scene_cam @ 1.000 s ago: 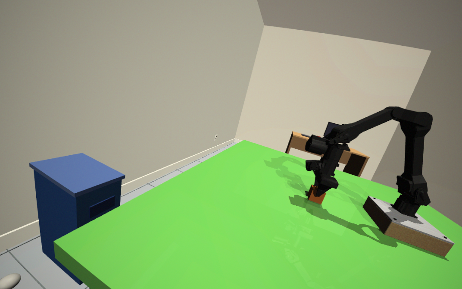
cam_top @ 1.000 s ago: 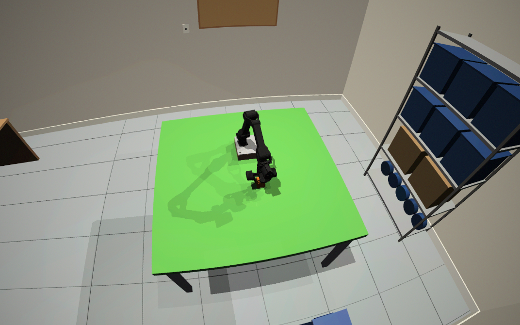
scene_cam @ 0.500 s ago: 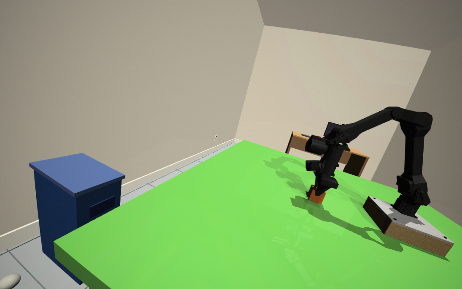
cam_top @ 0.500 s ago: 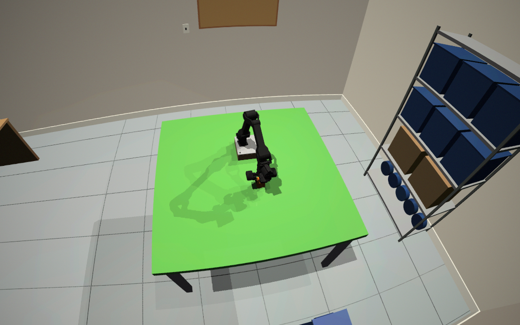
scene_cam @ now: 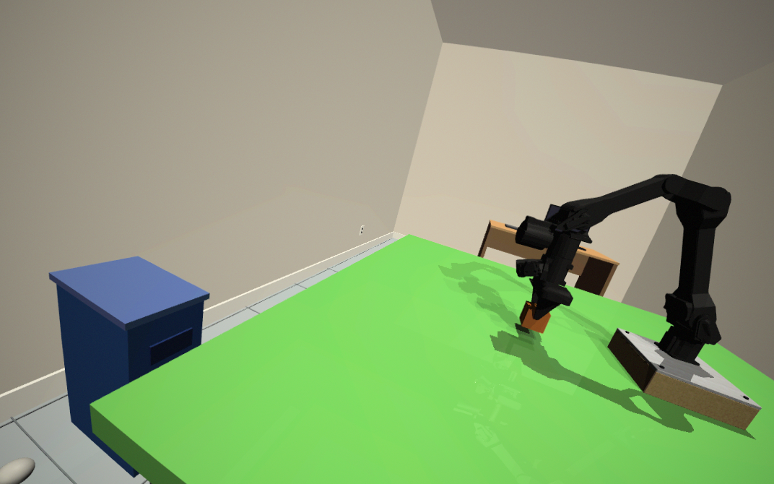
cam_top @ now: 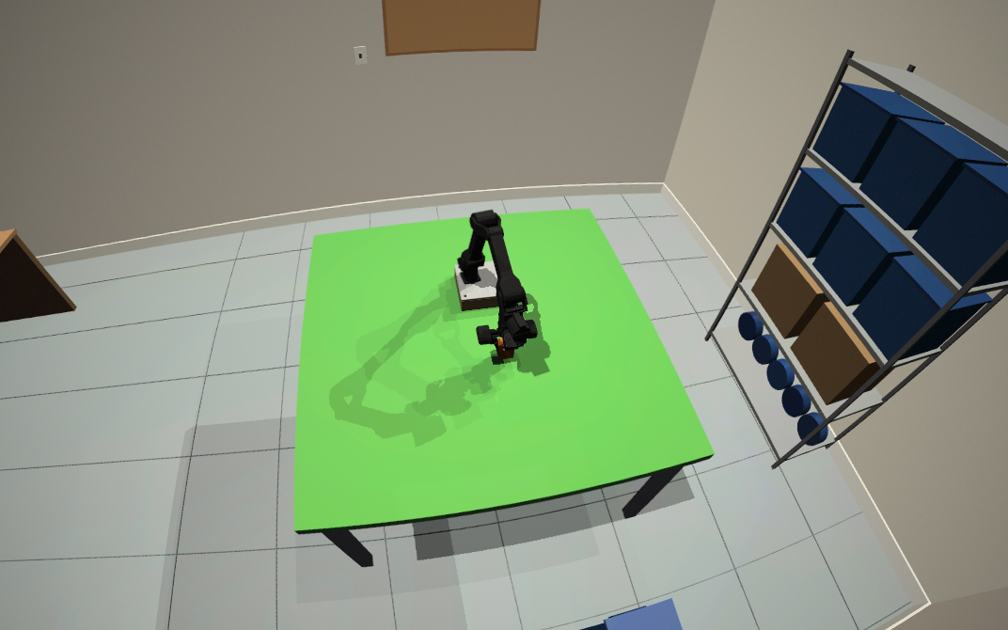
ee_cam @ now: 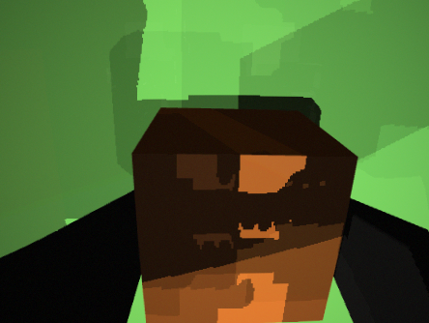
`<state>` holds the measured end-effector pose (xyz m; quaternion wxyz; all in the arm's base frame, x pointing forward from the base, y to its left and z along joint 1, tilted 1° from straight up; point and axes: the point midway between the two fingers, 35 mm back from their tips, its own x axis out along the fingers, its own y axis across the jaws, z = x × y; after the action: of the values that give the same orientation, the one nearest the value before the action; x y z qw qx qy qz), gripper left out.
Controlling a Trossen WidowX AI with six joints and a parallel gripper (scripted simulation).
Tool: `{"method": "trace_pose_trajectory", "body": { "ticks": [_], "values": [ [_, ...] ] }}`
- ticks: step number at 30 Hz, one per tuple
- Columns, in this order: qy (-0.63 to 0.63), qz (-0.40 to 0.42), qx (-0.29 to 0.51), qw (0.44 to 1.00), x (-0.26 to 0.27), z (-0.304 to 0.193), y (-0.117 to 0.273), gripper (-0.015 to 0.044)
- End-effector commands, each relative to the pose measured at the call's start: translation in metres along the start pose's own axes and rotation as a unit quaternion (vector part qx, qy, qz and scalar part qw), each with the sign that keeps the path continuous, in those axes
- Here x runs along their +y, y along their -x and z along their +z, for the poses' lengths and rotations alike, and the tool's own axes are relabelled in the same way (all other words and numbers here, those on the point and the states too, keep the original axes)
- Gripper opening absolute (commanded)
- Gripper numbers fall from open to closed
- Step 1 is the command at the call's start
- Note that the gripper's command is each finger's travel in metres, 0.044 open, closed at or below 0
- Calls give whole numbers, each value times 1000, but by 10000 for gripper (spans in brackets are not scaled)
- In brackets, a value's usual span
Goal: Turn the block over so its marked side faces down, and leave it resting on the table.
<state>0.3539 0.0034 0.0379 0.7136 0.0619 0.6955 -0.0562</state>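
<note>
Top view: block point(cam_top: 503, 349) only a small orange sliver under the gripper point(cam_top: 504, 350), faces unreadable. Wrist view: fingers run off the frame's lower corners; block's marked side not identifiable under shadow. Exterior view: block point(scene_cam: 536, 322) upper part covered by fingers; shelf point(cam_top: 876, 244) not in view.

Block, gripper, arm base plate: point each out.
block point(ee_cam: 244, 217): wrist view, middle of its near face.
gripper point(scene_cam: 534, 321): exterior view, between the fingertips shut on the block.
arm base plate point(scene_cam: 707, 383): exterior view, grey top surface.
</note>
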Motion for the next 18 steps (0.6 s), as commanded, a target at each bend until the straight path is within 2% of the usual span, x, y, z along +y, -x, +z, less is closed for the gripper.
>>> {"method": "trace_pose_trajectory", "body": {
  "ticks": [1, 18],
  "values": [
    [2, 1, -6, 1000, 0, 1, 3, 0],
    [5, -1, -141, 990, 1, 2, -4, 0]
  ]
}}
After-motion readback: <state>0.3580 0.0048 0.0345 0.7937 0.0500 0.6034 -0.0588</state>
